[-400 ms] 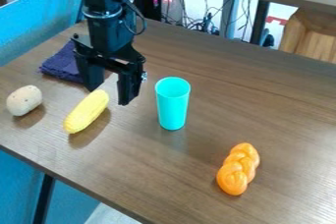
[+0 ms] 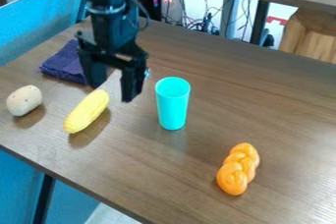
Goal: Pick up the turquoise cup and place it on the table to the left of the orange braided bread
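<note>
In the camera view, my hand (image 2: 113,93) hangs over the counter (image 2: 275,120), toward the edge that runs along the blue panel (image 2: 39,19). My fingers are spread, one on the side of that panel and the other on the side of the cup (image 2: 173,107), and I pinch nothing between them.

The corn (image 2: 87,111) is the thing nearest to me. It lies on its side on the counter, between my hand and the near edge. Its upper end is just beside the tip of my finger on the panel side; I cannot tell whether the two touch. From that end, its long axis slants away from me toward the near edge, so nearly all of the corn lies out in front of my fingers rather than between them. As I judge it, the gap between my fingers opens roughly across that axis, but sits off the corn toward the cup.

The cup stands upright, mouth up, apart from my hand. The potato (image 2: 24,100) rests beyond the corn, near the corner where the panel edge meets the near edge. The purple cloth (image 2: 64,64) lies folded flat behind my hand, by the panel. The orange bread (image 2: 238,169) lies well apart from me, past the cup.
</note>
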Available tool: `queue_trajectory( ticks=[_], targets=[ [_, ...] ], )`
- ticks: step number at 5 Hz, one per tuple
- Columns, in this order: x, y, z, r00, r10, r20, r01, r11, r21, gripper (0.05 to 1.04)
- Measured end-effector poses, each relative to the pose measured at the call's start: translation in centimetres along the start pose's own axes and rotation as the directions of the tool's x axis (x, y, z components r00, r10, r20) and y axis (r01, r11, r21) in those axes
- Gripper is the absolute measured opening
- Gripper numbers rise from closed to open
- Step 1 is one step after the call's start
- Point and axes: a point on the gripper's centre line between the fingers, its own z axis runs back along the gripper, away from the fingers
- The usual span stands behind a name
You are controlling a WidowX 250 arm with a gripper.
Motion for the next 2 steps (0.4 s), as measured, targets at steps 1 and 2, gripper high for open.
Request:
queue_trajectory(
  ticks=[1,2],
  targets=[
    [1.8,-0.1,2.4,0.999,0.014,0.034,-0.014,1.0,-0.015,1.004],
    [3.4,0.2,2.8,0.999,0.034,0.024,-0.033,0.999,-0.008,1.004]
  ],
)
